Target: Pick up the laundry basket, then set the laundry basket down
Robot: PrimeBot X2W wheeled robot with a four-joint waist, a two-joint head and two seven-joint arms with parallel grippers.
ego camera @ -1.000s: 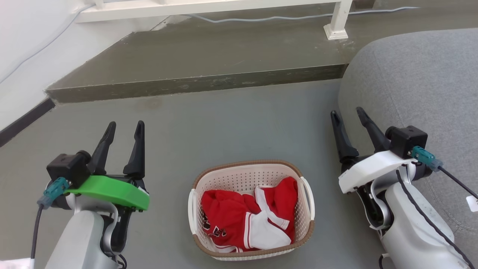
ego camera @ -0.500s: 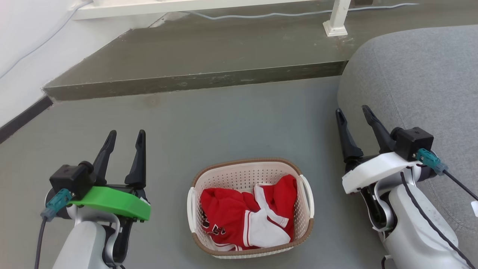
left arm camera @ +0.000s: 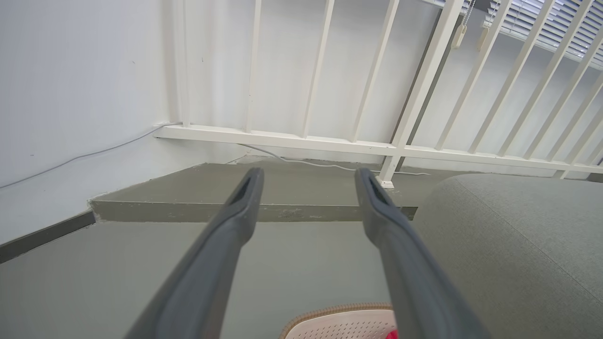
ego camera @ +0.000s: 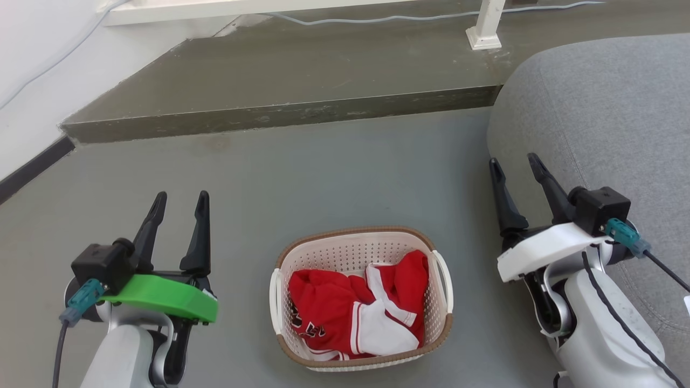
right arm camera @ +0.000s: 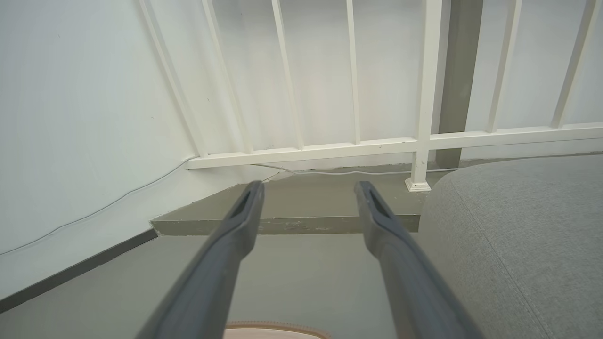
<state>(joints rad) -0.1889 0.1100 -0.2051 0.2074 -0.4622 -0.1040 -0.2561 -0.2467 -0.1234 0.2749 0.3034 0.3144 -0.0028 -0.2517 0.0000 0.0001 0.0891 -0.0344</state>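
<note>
My view dipping slightly over the last second, I am holding my left pincer and right pincer wide and empty, flanking the laundry basket, still sitting ungrasped on the floor.

The left tool, made of two long dark tapered fingers, is seen at the lower left of the head view. Its fingers are parted and pointed up that view, tilted slightly rightward. It is carried on a bright green wrist cover, with a black camera block at the outer side, above the pale grey left forearm. The right tool, of the same dark fingers, is held at the lower right with its fingers parted and leaned leftward. It is mounted on a white wrist cover over the pale grey right forearm. In both wrist views the fingertips are seen well apart.
</note>
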